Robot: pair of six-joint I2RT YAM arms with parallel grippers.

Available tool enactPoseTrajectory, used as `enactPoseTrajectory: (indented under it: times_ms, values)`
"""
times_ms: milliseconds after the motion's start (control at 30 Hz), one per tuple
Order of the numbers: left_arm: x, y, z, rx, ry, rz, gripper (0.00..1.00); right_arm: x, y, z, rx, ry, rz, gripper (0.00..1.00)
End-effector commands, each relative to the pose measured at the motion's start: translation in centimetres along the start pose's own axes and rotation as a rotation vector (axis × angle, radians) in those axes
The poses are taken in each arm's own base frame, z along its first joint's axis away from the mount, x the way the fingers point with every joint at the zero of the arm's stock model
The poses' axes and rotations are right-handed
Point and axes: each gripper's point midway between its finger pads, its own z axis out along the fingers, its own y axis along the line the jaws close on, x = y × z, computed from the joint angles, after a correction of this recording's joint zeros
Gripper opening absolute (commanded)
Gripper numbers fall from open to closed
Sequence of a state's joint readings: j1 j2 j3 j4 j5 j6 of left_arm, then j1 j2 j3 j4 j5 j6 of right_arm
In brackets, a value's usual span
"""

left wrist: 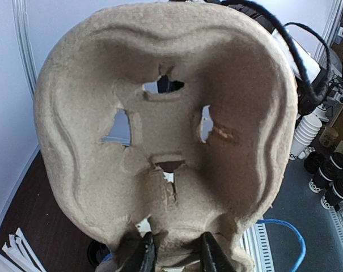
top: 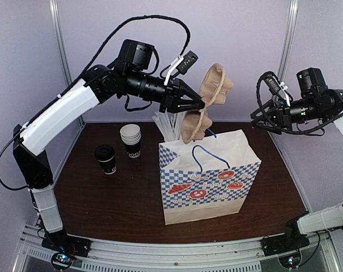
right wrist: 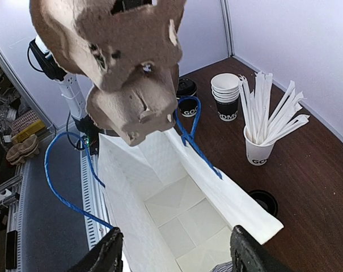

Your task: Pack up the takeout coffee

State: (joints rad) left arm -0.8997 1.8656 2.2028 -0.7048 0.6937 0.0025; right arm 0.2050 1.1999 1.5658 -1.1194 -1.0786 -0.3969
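Observation:
The takeout coffee (top: pixel 105 158), a small black cup with a black lid, stands on the brown table left of the bag; it shows in the right wrist view (right wrist: pixel 186 90) partly behind the carrier. My left gripper (top: pixel 197 105) is shut on the edge of a brown pulp cup carrier (top: pixel 208 101) and holds it upright in the air above the open checkered paper bag (top: pixel 211 175). In the left wrist view the carrier (left wrist: pixel 165 130) fills the frame, pinched in my left gripper (left wrist: pixel 177 256). My right gripper (right wrist: pixel 177 258) is open and empty above the bag's empty white inside (right wrist: pixel 199 215).
A stack of lidless white-rimmed black cups (top: pixel 131 140) stands right of the coffee. A white cup of straws (right wrist: pixel 261 147) stands behind the bag. The bag's blue handles (right wrist: pixel 197 136) stick up. A round black lid is on the table by the bag.

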Motion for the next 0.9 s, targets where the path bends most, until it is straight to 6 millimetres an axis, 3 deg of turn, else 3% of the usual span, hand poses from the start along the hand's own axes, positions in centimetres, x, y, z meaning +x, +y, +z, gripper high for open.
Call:
enactPoseTrajectory:
  times_ms: [0, 267, 500, 633, 867]
  values:
    - [-2.2, -2.1, 1.9, 0.079, -0.065, 0.081, 0.27, -0.5, -0.4, -0.4, 0.018, -0.041, -0.013, 0.63]
    - [1.3, -3.7, 5.7, 0.14, 0.024, 0.056, 0.27, -0.7, -7.5, -2.9, 0.346, -0.075, 0.097, 0.61]
    - [5.5, -4.5, 8.2, 0.131, 0.157, 0.079, 0.26, -0.4, -8.8, -3.0, 0.357, -0.1, 0.145, 0.62]
    - [5.2, -3.6, 7.2, 0.049, 0.173, 0.127, 0.26, -0.1, -9.1, -2.8, 0.355, -0.092, 0.15, 0.62]
    - [3.1, -3.5, 4.2, -0.059, 0.165, 0.215, 0.26, 0.3, -9.0, -2.6, 0.346, -0.087, 0.149, 0.62]
